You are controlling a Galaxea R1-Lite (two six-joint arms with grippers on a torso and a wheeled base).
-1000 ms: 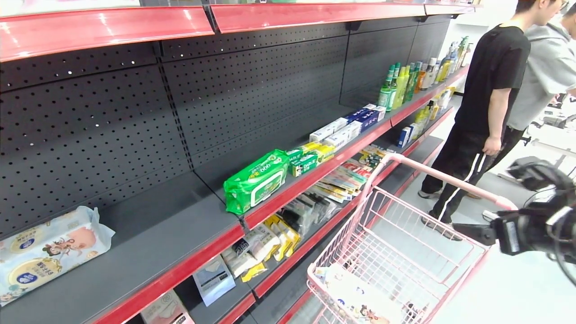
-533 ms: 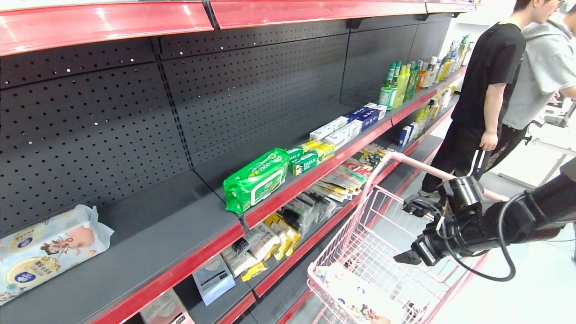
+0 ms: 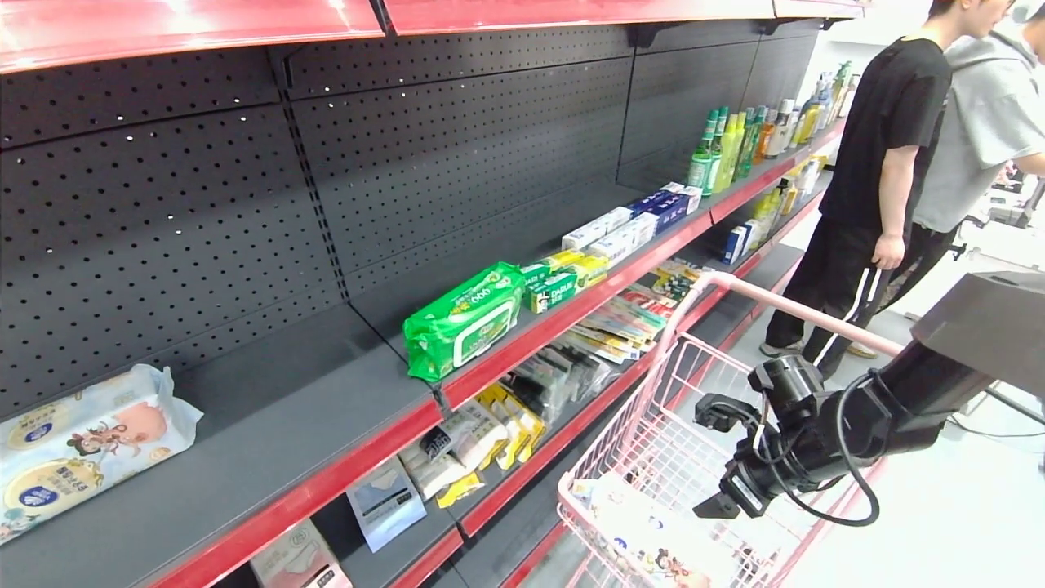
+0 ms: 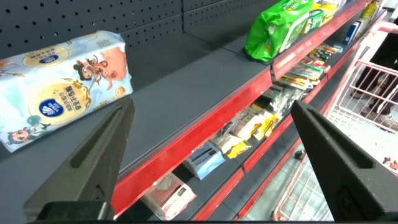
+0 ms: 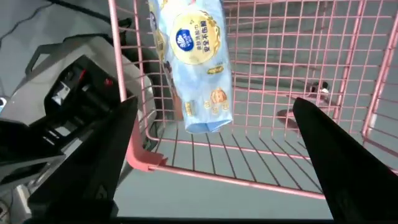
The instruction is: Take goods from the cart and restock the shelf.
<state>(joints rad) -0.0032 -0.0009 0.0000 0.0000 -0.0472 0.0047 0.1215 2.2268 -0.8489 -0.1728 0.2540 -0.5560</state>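
Observation:
A pale blue wipes pack (image 3: 653,543) (image 5: 196,56) lies in the near end of the pink wire cart (image 3: 735,314) (image 5: 249,177). My right gripper (image 3: 718,502) (image 5: 217,168) hangs over the cart basket just above that pack, open, with nothing between its fingers. A matching wipes pack (image 3: 82,445) (image 4: 62,93) lies at the left of the dark shelf board (image 3: 286,433). A green wipes pack (image 3: 465,318) (image 4: 280,28) sits further right on it. My left gripper (image 4: 211,186) stands open in front of the shelf, holding nothing.
Toothpaste boxes (image 3: 604,237) and bottles (image 3: 727,151) line the shelf to the right. Lower shelves hold small packs (image 3: 490,425). A red shelf edge (image 3: 326,490) runs along the front. Two people (image 3: 890,163) stand beyond the cart.
My right arm has swung in from the right of the cart, leftward and down, until its gripper is over the basket. The head view has shifted slightly.

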